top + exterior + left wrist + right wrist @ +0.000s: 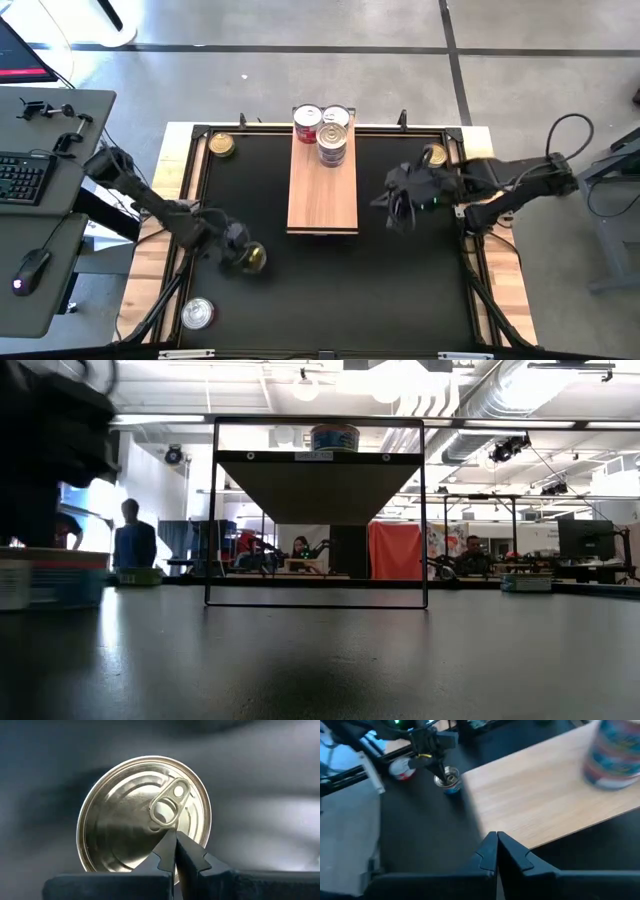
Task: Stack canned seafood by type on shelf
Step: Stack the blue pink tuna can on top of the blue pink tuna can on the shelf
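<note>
The light-wood shelf point(322, 190) stands raised on a black frame point(320, 485) in the middle of the black mat. At its far end sit a red-labelled can point(307, 124), a silver-lidded can point(337, 116) and a stack of cans point(332, 145). Near the left side a gold-lidded can point(252, 258) hangs from my left gripper, off the mat. My left gripper point(236, 244) is shut at its lid point(142, 815). My right gripper point(393, 205) is shut and hangs in the air just right of the shelf, holding nothing point(496, 836). My left gripper comes down at a slant from above. Its shut fingertips point(167, 845) stand at the gold lid just beside the pull tab's ring point(162, 814). I cannot tell whether they hold it by the lid or the tab. The can is held up off the mat point(55, 575).
Loose cans lie on the mat: a gold one at the far left corner point(222, 145), a gold one at the far right point(435, 155), a silver-and-red one near the left front point(198, 314). A desk with a keyboard point(25, 175) stands to the left. People sit in the room behind.
</note>
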